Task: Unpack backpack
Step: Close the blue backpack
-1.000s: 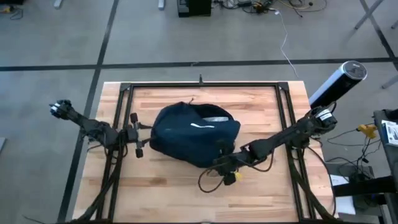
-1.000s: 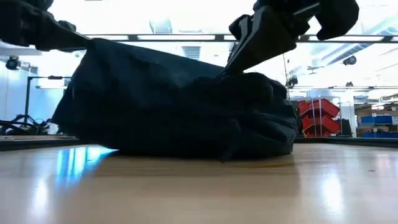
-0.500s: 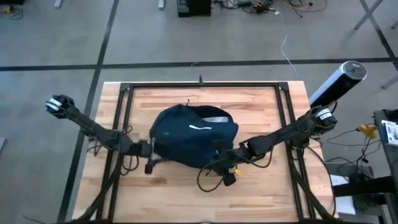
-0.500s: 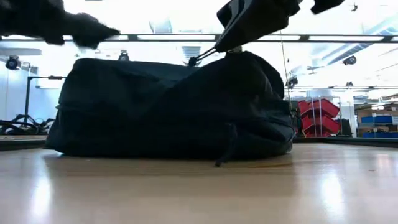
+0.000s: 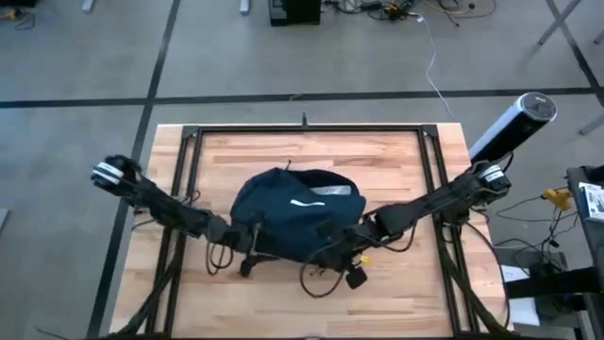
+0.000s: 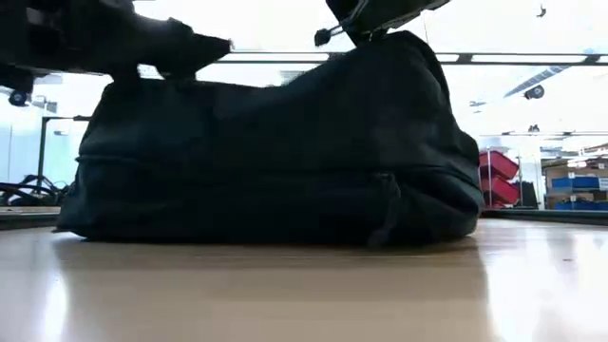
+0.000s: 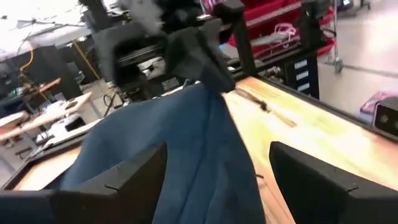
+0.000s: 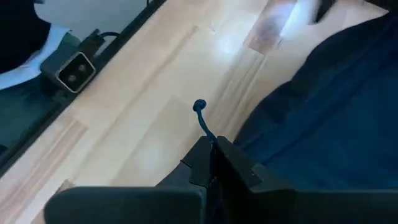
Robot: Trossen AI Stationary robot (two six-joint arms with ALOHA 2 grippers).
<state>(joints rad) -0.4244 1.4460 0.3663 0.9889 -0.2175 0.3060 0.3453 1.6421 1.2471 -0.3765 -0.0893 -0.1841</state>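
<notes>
The dark navy backpack (image 5: 297, 222) lies on its side in the middle of the wooden table, with a white stripe (image 5: 304, 202) on top and silvery lining (image 5: 330, 190) showing at its far side. My right gripper (image 8: 214, 149) is above the bag's near right part, shut on a zipper pull cord. My left gripper (image 7: 217, 155) is open over the bag's near left part (image 5: 247, 247), with blue cloth (image 7: 186, 149) lying between its fingers. My right gripper pinches the thin zipper pull cord (image 8: 208, 138) between its two fingers. The cord's knobbed free end (image 8: 199, 106) sticks out past the fingertips. The bag's cloth rises to a peak (image 6: 399, 47) under the gripper, and the bag's bottom stays on the table. My left gripper: I cannot tell whether its fingers touch the cloth.
A black metal frame (image 5: 302, 129) runs along the table's far, left and right sides. Loose black cables (image 5: 316, 281) hang under the right gripper near the front. A grey cylinder (image 5: 514, 127) stands beyond the table's far right corner.
My left gripper has gone from the bag's left side toward the near edge and the right, and now stands over its near left part. The bag's raised left part has sunk. The right part has been drawn higher, and the bag has shifted a little toward the near edge.
</notes>
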